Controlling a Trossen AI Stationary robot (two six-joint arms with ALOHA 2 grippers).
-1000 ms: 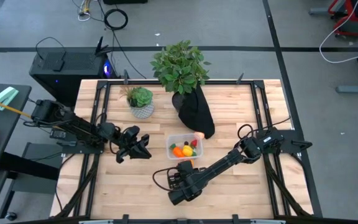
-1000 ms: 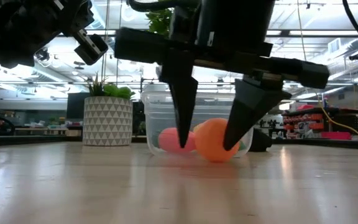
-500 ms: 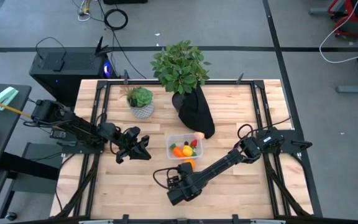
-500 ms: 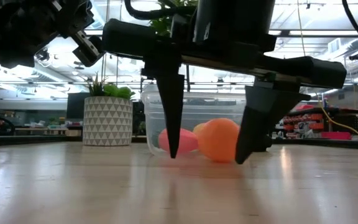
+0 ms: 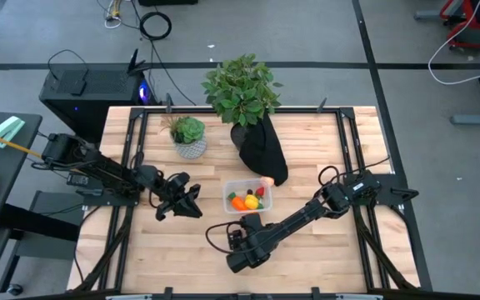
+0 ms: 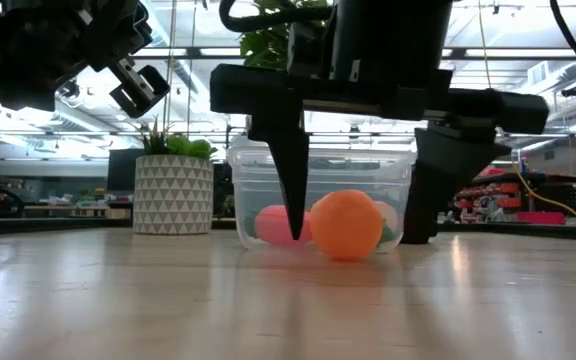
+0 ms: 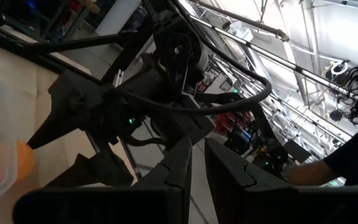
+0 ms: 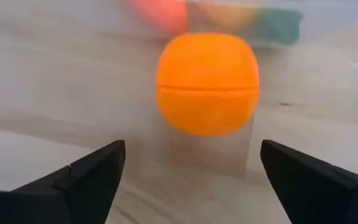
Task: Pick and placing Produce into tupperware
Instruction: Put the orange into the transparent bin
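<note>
My right pincer [image 6: 363, 205] low over desk [image 6: 268, 300], fingers spread wide either side of orange [image 6: 346, 225], not touching; I judge that's clearance for a grasp. Orange sits on desk just near side of tupperware [image 5: 247, 196], outside it. Round, no long axis; seam runs level. Left pincer [image 5: 192, 200] parked left of tupperware, nearly closed, empty.

We find the orange [image 6: 346, 225] on the desk [image 5: 323, 250], just near of the tupperware [image 5: 228, 190]; potted plants [image 5: 189, 136] stand farther back.
</note>
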